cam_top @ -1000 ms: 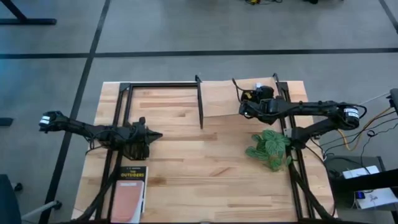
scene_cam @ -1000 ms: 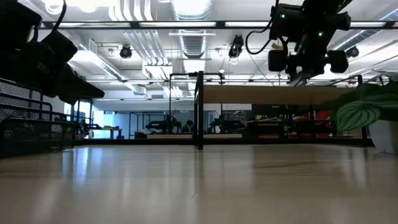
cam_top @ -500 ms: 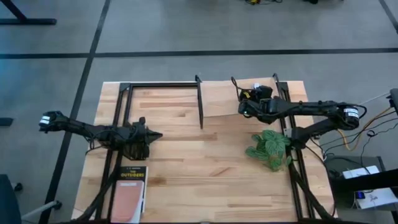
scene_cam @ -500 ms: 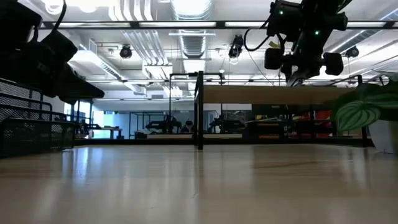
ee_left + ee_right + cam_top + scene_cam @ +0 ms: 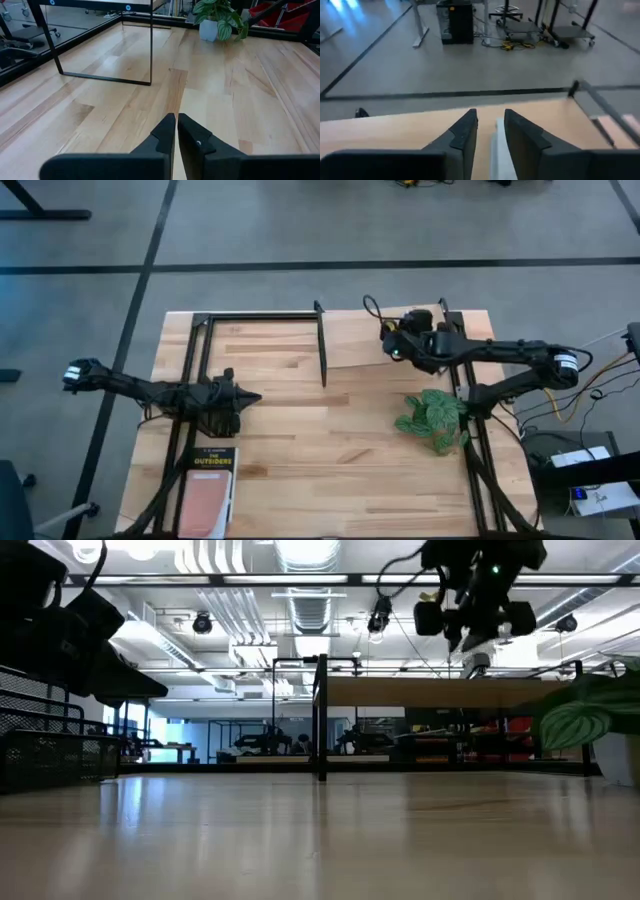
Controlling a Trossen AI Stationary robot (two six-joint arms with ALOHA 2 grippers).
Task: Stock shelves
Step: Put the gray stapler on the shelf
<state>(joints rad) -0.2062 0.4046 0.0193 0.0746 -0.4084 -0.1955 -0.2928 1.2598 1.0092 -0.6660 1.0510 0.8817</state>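
The shelf (image 5: 385, 337) is a pale wooden board on thin black metal legs, standing at the far side of the table (image 5: 300, 450) toward the right; seen from table height, its board (image 5: 440, 692) sits level above a dark upright leg. The right gripper (image 5: 393, 340) hangs above this board, its jaws a little apart around a slim whitish thing (image 5: 496, 145) that cannot be made out clearly. The left gripper (image 5: 252, 397) waits over the table's left half, jaws pressed together and empty. A book (image 5: 209, 477) lies at the near left edge, its dark cover panel reading "THE OUTSIDERS" above a pinkish lower part. A leafy green potted plant (image 5: 432, 419) stands near the right edge, just in front of the shelf. A black wire rack (image 5: 50, 745) shows at the left in the low view.
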